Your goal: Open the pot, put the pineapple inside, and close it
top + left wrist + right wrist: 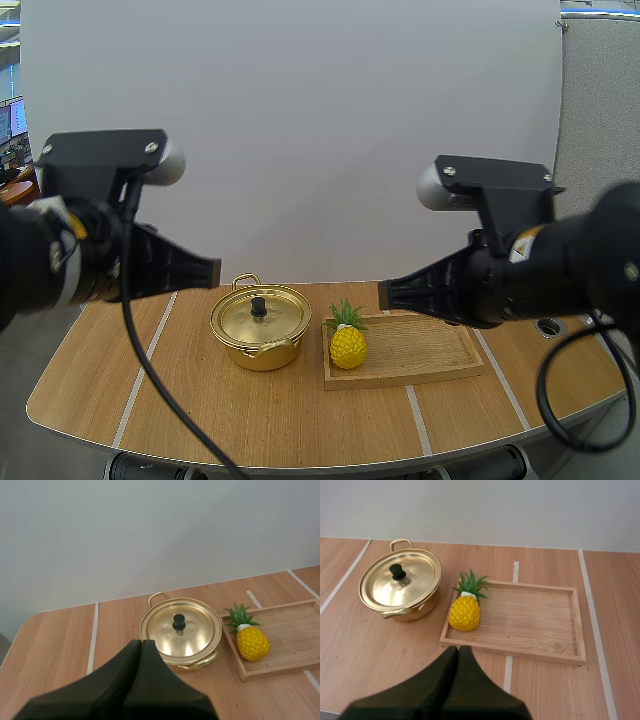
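Observation:
A golden pot [260, 327] [181, 632] [401, 586] stands on the table with its lid on; the lid carries a black knob [258, 307] [178, 622] [396, 571]. To its right a small yellow pineapple [348, 343] [251, 641] [465, 611] with green leaves lies in the left end of a wooden tray [430, 352] [292, 630] [535, 620]. My left gripper [212, 272] [142, 645] hangs shut above the table, left of the pot. My right gripper [386, 295] [458, 651] hangs shut above the tray's near side.
The wooden table [180, 400] has pale stripes running front to back and a rounded front edge. A round hole [549, 327] sits in the tabletop at the far right. A white wall rises behind the table.

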`<state>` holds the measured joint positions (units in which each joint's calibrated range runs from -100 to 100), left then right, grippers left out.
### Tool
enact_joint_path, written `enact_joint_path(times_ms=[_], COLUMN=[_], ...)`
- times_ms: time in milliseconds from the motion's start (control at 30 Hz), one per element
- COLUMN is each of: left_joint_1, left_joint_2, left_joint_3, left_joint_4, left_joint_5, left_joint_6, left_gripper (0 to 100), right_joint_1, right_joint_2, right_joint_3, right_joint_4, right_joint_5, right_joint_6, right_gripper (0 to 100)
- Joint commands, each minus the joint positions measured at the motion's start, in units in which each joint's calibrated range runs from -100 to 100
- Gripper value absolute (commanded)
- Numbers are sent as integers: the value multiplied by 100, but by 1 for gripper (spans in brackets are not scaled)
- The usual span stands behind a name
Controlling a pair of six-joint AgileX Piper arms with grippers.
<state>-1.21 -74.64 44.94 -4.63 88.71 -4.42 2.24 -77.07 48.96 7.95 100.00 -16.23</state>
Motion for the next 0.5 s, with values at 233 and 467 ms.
enact_joint_path(times_ms=[233,467], left_joint_1=[10,10], left_joint_2=[1121,1715], left_joint_3=[21,21], left_joint_4=[-740,-740], left_joint_5=[-593,-608], left_joint_6=[676,756], left_gripper=[0,2], right_joint_1=[-27,-27], right_joint_2=[1507,2006], right_joint_3=[-33,-33], right_joint_4=[22,22], right_joint_5=[0,0], right_joint_6=[-266,-315], right_gripper=[0,0])
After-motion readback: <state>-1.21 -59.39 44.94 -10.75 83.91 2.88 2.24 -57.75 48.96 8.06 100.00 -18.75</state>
